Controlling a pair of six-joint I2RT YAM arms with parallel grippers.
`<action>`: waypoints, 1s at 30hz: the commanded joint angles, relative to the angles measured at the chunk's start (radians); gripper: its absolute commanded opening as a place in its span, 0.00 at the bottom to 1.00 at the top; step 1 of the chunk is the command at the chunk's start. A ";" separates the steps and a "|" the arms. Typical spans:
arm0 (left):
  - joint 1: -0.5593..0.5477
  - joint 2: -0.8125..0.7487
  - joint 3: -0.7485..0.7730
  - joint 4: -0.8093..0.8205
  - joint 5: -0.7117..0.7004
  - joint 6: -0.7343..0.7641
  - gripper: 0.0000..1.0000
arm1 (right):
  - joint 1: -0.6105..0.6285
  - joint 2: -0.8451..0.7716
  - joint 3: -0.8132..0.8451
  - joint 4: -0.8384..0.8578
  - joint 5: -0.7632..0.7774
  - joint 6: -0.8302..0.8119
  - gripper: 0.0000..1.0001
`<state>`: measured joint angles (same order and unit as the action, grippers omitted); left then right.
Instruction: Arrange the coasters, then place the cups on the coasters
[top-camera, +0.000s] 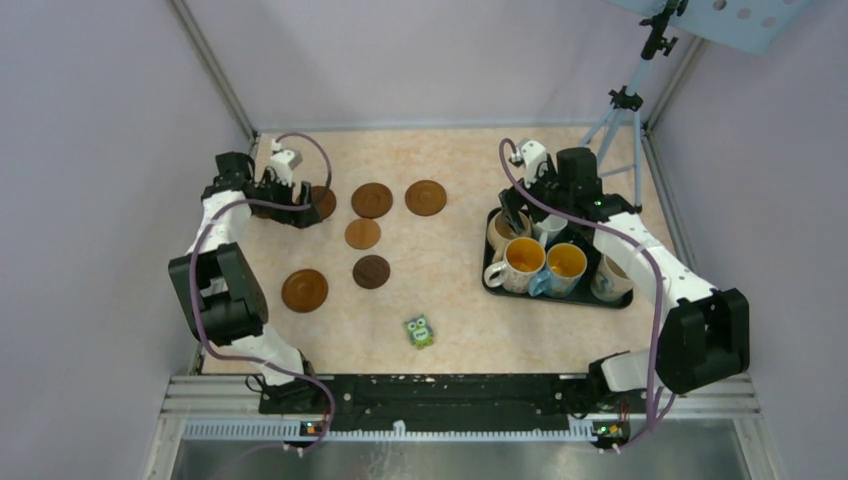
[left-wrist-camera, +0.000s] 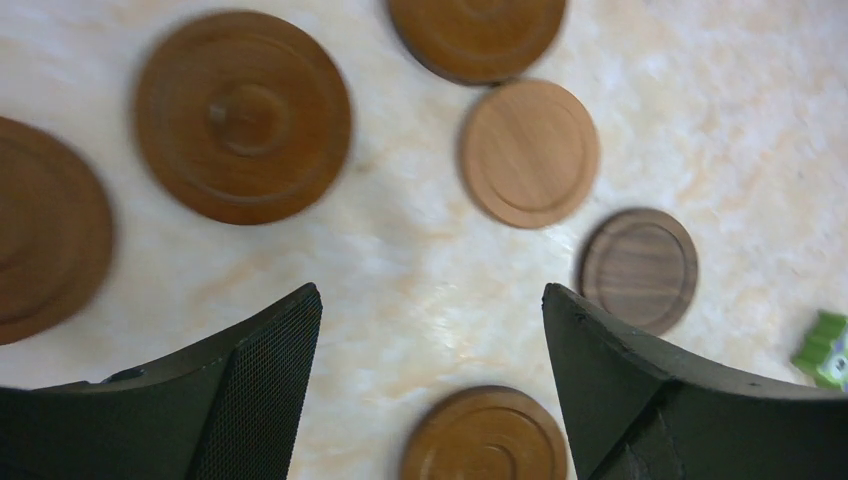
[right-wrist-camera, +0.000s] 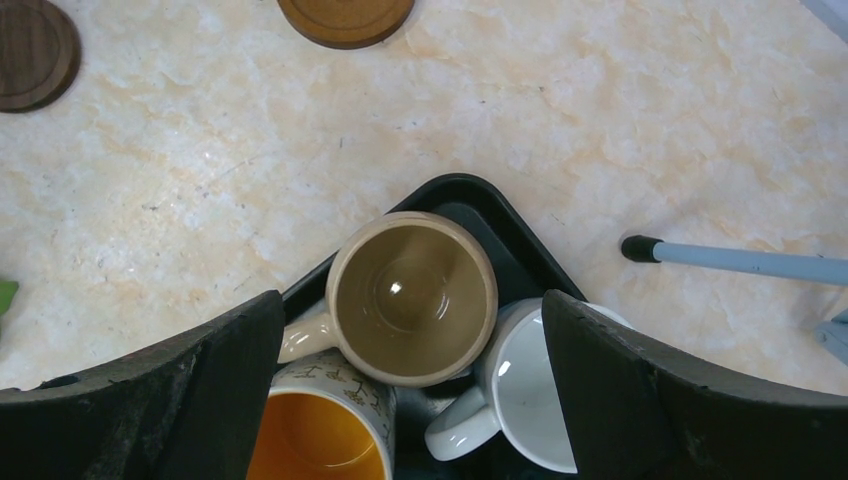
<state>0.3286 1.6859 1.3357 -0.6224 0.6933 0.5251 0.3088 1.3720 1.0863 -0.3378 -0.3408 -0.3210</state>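
Now the coasters (left-wrist-camera: 243, 116) lie spread out, while the cups (right-wrist-camera: 318, 440) sit packed in the tray (right-wrist-camera: 470, 192).
Wide open and empty, the left gripper (left-wrist-camera: 430, 300) has six coasters spaced around its fingers, likely room for one cup each. Also open, the right gripper (right-wrist-camera: 412, 298) frames the beige cup (right-wrist-camera: 400, 270) between its fingers without touching it, probably the first pick.
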 joint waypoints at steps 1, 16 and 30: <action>-0.039 -0.106 -0.137 -0.022 0.064 0.068 0.87 | -0.020 0.006 -0.012 0.044 -0.009 0.013 0.99; -0.034 -0.275 -0.394 -0.120 -0.132 0.142 0.88 | -0.062 -0.021 -0.009 0.025 -0.091 0.034 0.99; 0.010 -0.236 -0.484 -0.008 -0.365 0.197 0.86 | -0.060 -0.006 -0.005 0.014 -0.112 0.036 0.99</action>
<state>0.3092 1.4349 0.8623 -0.6834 0.3943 0.6811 0.2531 1.3819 1.0714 -0.3443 -0.4290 -0.2863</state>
